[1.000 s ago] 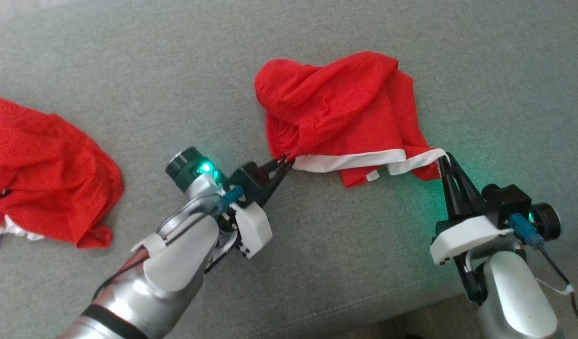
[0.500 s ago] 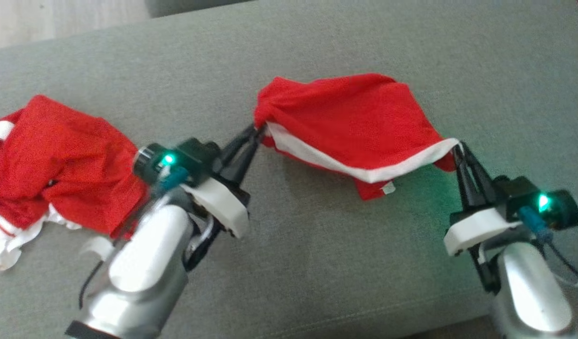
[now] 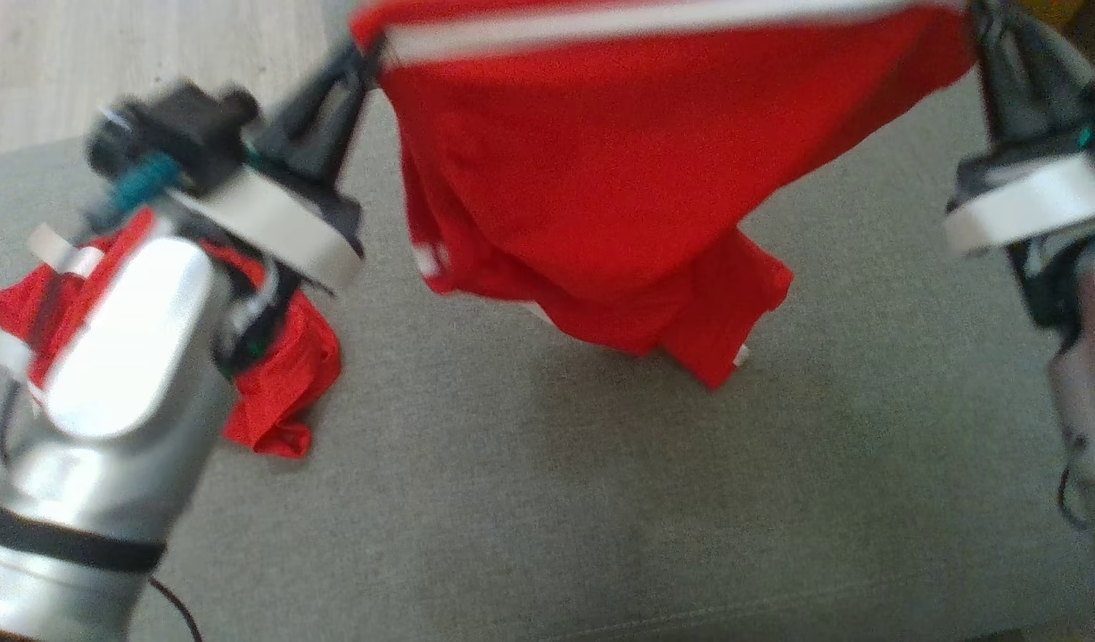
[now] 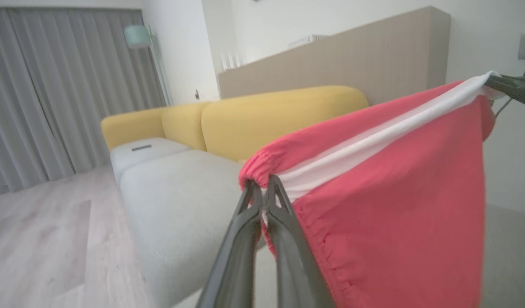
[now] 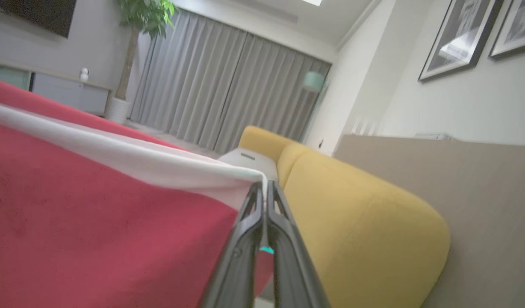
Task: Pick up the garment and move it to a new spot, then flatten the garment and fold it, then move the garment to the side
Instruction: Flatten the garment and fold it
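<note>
Red fabric is seen stretched across the top of the head view: the garment [image 3: 619, 178], a pair of red shorts, is held up by its white waistband [image 3: 601, 22] and hangs from 12 o'clock down toward the centre. The left gripper [image 3: 365, 58], at about 11 o'clock, is pinched narrowly on one end of the waistband, its two dark fingers pressed together on the gathered cloth, as is shown closely in the left wrist view. The right gripper [image 3: 980, 22], at about 2 o'clock, is clamped tight on the other end of the band, and this is confirmed in the right wrist view. The waistband is pulled nearly taut between the two. The body of the garment is draped below in loose folds above a grey cushion [image 3: 601, 499], with its lowest corner near the middle of the view; whether that corner touches the cushion cannot be told, as the picture is blurred. A second red cloth [image 3: 280, 392] is lain crumpled on the cushion at 8 o'clock, partly hidden by the left forearm. A yellow sofa [image 4: 279, 115] is seen at 12 o'clock in the left wrist view. The pick-up is judged to be done and the carry to a new spot under way. The setting down, the flattening, the folding and the final move aside are judged to be left.
</note>
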Available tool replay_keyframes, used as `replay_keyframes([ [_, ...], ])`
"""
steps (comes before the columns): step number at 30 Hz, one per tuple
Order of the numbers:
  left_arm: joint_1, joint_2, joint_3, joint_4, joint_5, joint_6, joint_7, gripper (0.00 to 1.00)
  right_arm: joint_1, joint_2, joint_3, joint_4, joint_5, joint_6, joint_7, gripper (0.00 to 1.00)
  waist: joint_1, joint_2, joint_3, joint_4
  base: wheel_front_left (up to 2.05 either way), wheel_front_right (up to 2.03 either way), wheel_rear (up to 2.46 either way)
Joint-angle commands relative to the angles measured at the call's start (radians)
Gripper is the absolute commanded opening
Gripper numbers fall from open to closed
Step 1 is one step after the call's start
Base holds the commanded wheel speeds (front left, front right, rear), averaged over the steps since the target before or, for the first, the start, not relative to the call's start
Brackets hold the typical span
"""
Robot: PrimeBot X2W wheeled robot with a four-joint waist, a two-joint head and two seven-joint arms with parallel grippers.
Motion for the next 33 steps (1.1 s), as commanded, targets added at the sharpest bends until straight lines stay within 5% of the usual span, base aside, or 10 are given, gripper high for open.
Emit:
replay_keyframes([
  [1,-0.079,0.054,0.061,-0.040,-0.012,0.002,0.004,0.00,-0.061,-0.022,0.013,-0.042,0.014,-0.001,0.001,0.00,0.0001,0.0000,-0.019,0.010,0.00,0.00,0.00],
  [11,-0.003,0.095,0.115,-0.176,-0.126,0.020,0.105,0.00,0.015,-0.032,0.003,-0.169,0.072,-0.001,0.106,0.00,0.0001,0.0000,-0.077,0.033,0.00,0.00,0.00],
  [21,0.183,0.222,0.122,-0.422,-0.194,0.050,0.274,0.00,0.205,-0.084,-0.069,-0.385,0.114,-0.001,0.267,0.00,0.0001,0.0000,-0.026,0.026,0.00,0.00,0.00],
  [27,0.061,0.237,0.120,-0.422,-0.193,0.036,0.325,0.00,0.072,-0.108,-0.039,-0.371,0.126,-0.001,0.319,0.00,0.0001,0.0000,0.091,0.015,0.00,0.00,0.00],
  [33,-0.228,0.232,0.095,-0.238,-0.171,0.008,0.322,0.00,-0.251,-0.120,0.058,-0.143,0.156,-0.001,0.292,0.00,0.0001,0.0000,0.245,-0.003,0.00,0.00,0.00],
])
